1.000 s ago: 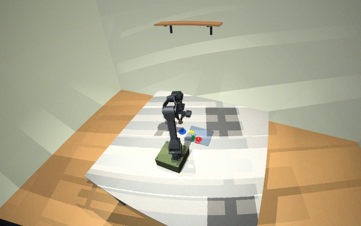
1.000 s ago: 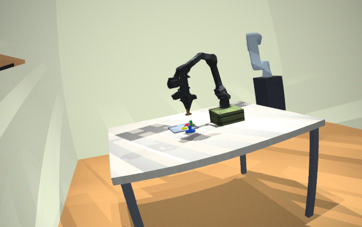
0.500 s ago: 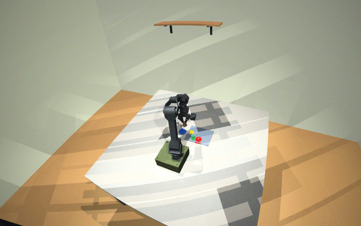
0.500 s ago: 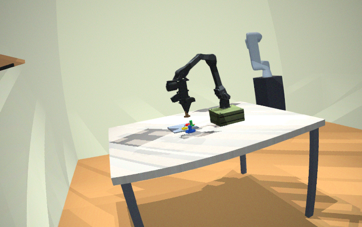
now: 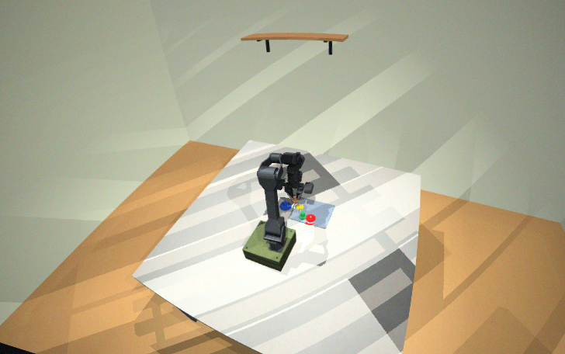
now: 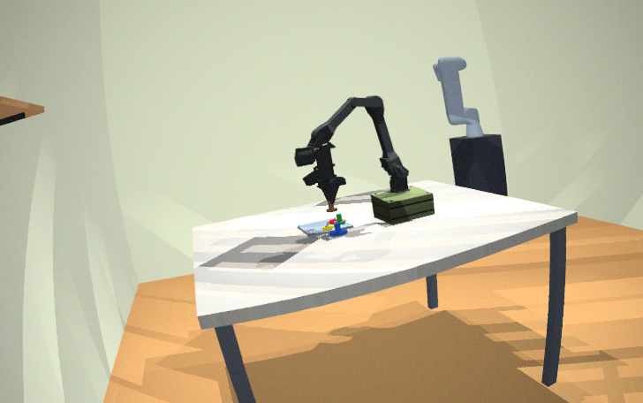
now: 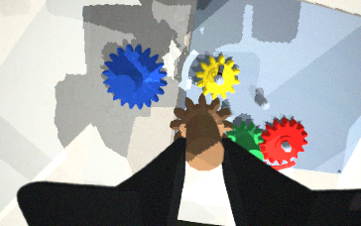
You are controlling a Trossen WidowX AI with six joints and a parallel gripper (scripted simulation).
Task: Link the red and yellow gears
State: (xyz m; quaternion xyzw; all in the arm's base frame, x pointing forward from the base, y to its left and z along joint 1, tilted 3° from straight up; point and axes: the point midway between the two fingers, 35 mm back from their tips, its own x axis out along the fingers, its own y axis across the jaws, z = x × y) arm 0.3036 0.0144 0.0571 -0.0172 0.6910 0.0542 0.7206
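My gripper (image 7: 203,145) (image 6: 331,203) (image 5: 295,197) is shut on the brown gear (image 7: 202,119) (image 6: 331,209) by its knob and holds it in the air above the board's edge. The grey board (image 7: 322,89) (image 5: 325,212) (image 6: 310,226) bears the yellow gear (image 7: 225,84) (image 5: 301,206) (image 6: 328,228) and the red gear (image 7: 278,141) (image 5: 310,217). A green gear (image 7: 244,134) (image 5: 303,215) (image 6: 338,218) is on the board beside the red gear, partly hidden by a finger in the wrist view. An empty peg (image 7: 262,98) stands between yellow and red. Another peg may be hidden behind the brown gear.
A large blue gear (image 7: 134,76) (image 5: 285,205) (image 6: 337,231) stands on the table just beside the board, on the yellow gear's side. The arm's green base block (image 5: 268,245) (image 6: 403,203) is on the table. A shelf (image 5: 293,36) hangs on the back wall.
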